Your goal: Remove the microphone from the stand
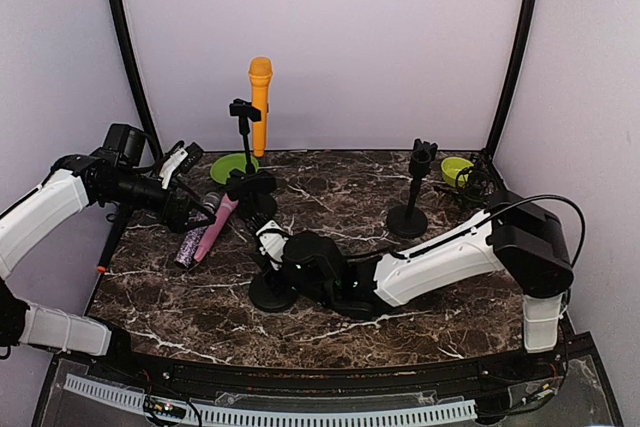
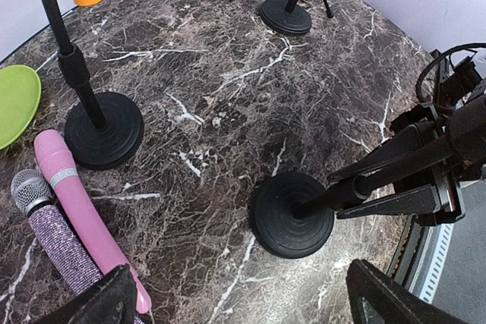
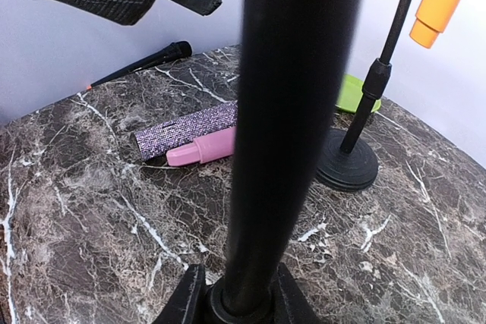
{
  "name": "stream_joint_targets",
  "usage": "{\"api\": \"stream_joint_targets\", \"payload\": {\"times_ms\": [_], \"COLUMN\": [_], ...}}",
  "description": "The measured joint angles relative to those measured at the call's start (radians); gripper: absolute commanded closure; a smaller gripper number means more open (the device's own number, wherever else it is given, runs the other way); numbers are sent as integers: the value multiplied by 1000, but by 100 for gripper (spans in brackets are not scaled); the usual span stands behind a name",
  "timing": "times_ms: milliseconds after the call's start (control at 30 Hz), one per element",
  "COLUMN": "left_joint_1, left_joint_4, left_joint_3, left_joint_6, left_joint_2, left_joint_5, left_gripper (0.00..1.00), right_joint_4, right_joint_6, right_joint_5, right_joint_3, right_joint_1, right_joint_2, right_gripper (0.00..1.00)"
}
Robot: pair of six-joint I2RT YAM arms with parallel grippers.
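While the right gripper [image 3: 241, 297] is clamping the thick black pole of the front stand [image 2: 292, 214] partway up, one finger pressing on each side, the left gripper [image 2: 247, 294] is hanging with its jaws spread wide and nothing between them. It is hovering over the marble table [image 2: 228, 73], looking down on that stand's round base, and from the top camera it is sitting just to the left of the stand's head. Something dark is perching on that head, and I cannot tell whether it is a microphone or only the clip.

Now look to the back: the orange microphone [image 1: 260, 97] is standing upright in the clip of the rear stand [image 2: 102, 130], well above the tabletop, with neither gripper touching it. Just beside that stand's base, a pink microphone [image 2: 83, 210] and a purple glitter microphone [image 2: 57, 240] are lying side by side on the marble, touching along their lengths. A green plate [image 2: 15, 104] is resting near them. A black microphone [image 3: 144, 61] is lying at the far left edge, and a third stand [image 1: 407, 217] is waiting over on the right, well apart from the action.
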Motion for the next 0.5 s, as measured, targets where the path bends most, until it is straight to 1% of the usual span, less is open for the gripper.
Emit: {"api": "stream_joint_targets", "payload": {"times_ms": [133, 300, 433, 500], "left_joint_1": [0, 0, -23, -58], "left_joint_4": [-6, -52, -42, -16], "left_joint_3": [-16, -63, -92, -107], "left_joint_6": [40, 133, 147, 141], "left_joint_2": [-10, -53, -96, -104], "left_joint_5": [56, 170, 208, 211], "left_gripper": [2, 11, 18, 21], "right_joint_4": [-53, -184, -236, -238], "right_joint_6": [31, 90, 142, 174], "right_joint_5": [-14, -61, -97, -113], "right_joint_3": [-4, 26, 96, 131], "right_joint_1": [-2, -13, -20, -22], "right_joint_2": [-32, -112, -157, -176], "right_gripper": [100, 100, 100, 100]}}
